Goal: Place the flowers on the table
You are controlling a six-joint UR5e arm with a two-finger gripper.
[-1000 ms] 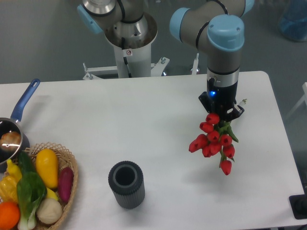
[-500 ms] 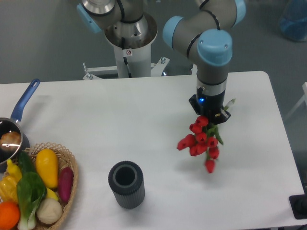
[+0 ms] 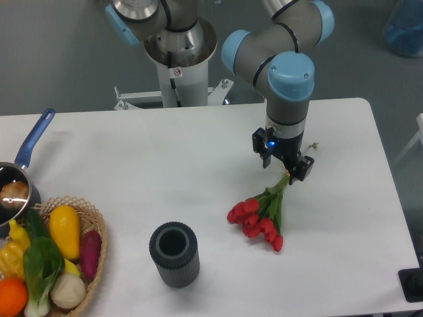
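Note:
The flowers (image 3: 256, 218) are a bunch of red tulips with green stems. Their heads lie on the white table (image 3: 165, 165) right of centre, and the stems run up and to the right. My gripper (image 3: 285, 165) is low over the table and open around the stems near their upper end. A stem tip sticks out past the gripper on the right. The heads point down and to the left, away from the gripper.
A dark grey ribbed vase (image 3: 174, 253) stands upright at the front, left of the flowers. A wicker basket of vegetables (image 3: 53, 261) sits at the front left corner. A blue-handled pot (image 3: 16, 181) is at the left edge.
The gripper has moved left and down with the flowers. The bunch, which hung in the air, now lies with its heads on the table.

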